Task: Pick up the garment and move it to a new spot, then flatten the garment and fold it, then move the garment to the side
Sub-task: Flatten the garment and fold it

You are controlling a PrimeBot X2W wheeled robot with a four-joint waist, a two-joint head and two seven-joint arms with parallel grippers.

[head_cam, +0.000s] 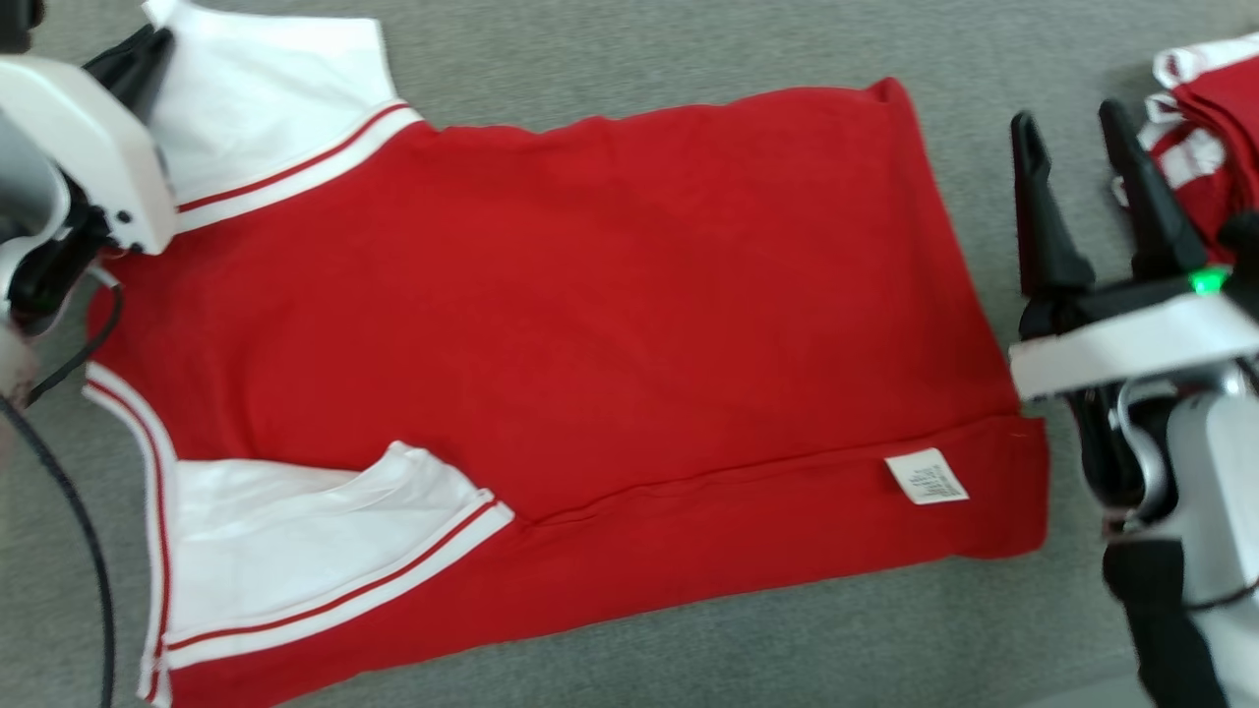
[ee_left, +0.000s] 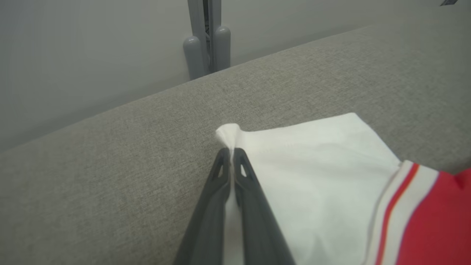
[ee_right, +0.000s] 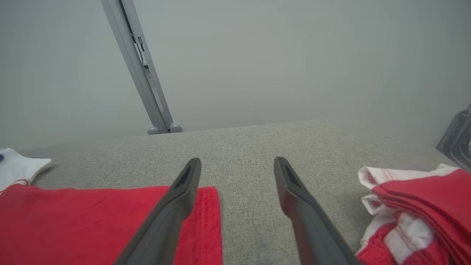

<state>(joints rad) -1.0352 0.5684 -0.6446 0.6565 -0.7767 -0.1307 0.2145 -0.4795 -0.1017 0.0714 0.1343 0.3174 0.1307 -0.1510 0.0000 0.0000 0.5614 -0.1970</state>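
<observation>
Shirt of red knit fabric (head_cam: 551,324), white sleeves w/ red-striped trim, lies flat on grey woven-fabric surface (head_cam: 689,49). Long axis runs from L gripper (ee_left: 232,151) to R gripper (head_cam: 1067,116): sleeve end at L, hem end just beside R. L gripper's fingers are together, clamped on the corner of one soft white sleeve (ee_left: 312,165). R gripper's fingers are apart, holding nothing. Small white rectangular care label (head_cam: 927,476) sits near hem. Pile of folded red-and-white garments (head_cam: 1205,118) lies on R gripper's outer side.

Left gripper (ee_left: 231,151): fingers pressed together, tips pinching sleeve corner (ee_left: 227,131). Left wrist: pale housing at upper left of head view. Right gripper (head_cam: 1067,123): jaws spread wide, holding nothing, fingers pointing up head view.
</observation>
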